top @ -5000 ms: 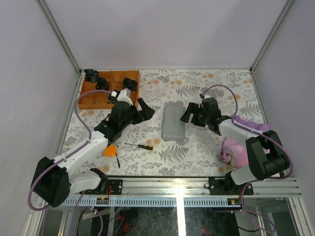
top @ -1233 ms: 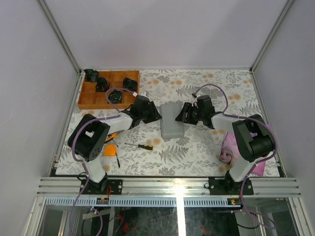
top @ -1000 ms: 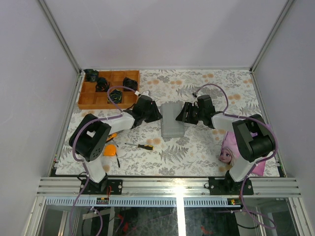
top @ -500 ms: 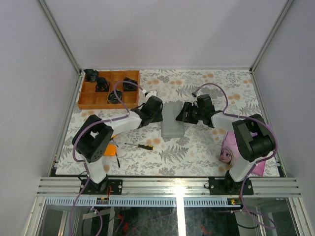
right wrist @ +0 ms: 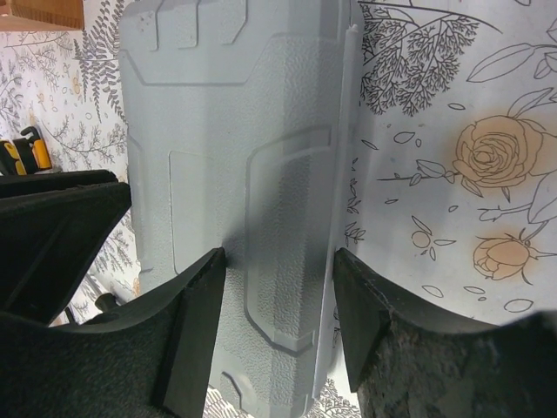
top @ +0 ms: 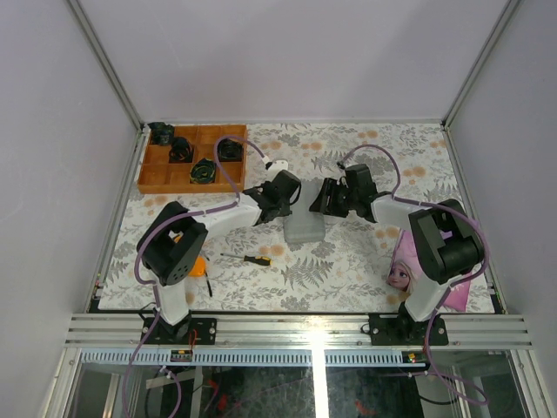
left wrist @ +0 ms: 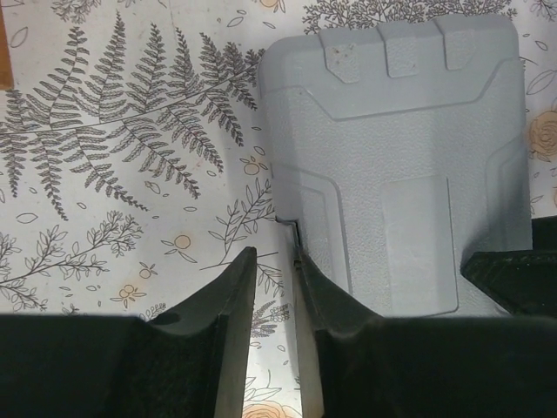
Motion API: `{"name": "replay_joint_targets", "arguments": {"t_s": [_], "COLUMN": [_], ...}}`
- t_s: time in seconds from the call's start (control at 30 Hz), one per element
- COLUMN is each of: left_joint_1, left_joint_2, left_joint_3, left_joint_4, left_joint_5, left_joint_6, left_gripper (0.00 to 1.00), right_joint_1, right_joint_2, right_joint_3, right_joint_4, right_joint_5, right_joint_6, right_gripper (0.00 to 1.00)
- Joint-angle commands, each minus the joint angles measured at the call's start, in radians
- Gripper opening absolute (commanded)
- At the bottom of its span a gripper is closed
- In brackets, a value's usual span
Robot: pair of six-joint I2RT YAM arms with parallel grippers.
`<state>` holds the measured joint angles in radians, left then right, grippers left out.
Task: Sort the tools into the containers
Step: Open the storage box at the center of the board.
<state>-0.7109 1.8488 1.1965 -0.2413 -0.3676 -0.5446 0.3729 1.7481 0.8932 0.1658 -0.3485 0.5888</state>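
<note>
Though overhead hides it, wrist views show left claw (left wrist: 271, 254) narrow at the case (left wrist: 400, 148)—right claw (right wrist: 278, 257) wide.

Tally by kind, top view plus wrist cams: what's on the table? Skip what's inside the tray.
Hand tools: 4 (screwdriver, tape measure, pliers, thin black key)
Containers: 2 (grey case, orange tray)
Other: 1 (pink bag with a printed face)
Total: 7

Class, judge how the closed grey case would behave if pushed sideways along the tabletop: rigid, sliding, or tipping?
The grey case looks like moulded plastic, so probably rigid. It lies flat on the table, so it would likely slide, not tip. Its textured surface may help grip.
</note>
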Motion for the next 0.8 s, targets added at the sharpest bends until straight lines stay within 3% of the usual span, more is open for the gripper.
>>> {"name": "replay_joint_targets", "arguments": {"t_s": [0.0,0.27,0.57,0.7,0.77], "left_joint_1": [0.01,0.011,0.012,0.013,0.023], "left_joint_2": [0.043,0.037,0.016,-0.054,-0.11], "left_joint_3": [-0.012,0.0,0.012,-0.025,-0.065], "left_joint_4": [-0.196,-0.218,-0.234,-0.171,-0.105], "left_joint_5": [-0.125,-0.156,-0.182,-0.138,-0.086], "left_joint_6": [0.047,0.049,0.051,0.031,0.021], "left_gripper": [0.2,0.13,0.12,0.15,0.23], "right_joint_1": [0.006,0.007,0.007,0.007,0.006], "right_joint_2": [0.05,0.054,0.059,0.052,0.048], "right_joint_3": [-0.007,-0.004,0.006,0.007,0.008], "right_joint_4": [-0.134,-0.139,-0.144,-0.148,-0.15], "right_joint_5": [0.132,0.14,0.139,0.141,0.14], "right_joint_6": [-0.063,-0.063,-0.063,-0.067,-0.07], "right_gripper": [0.57,0.57,0.57,0.57,0.57]}}
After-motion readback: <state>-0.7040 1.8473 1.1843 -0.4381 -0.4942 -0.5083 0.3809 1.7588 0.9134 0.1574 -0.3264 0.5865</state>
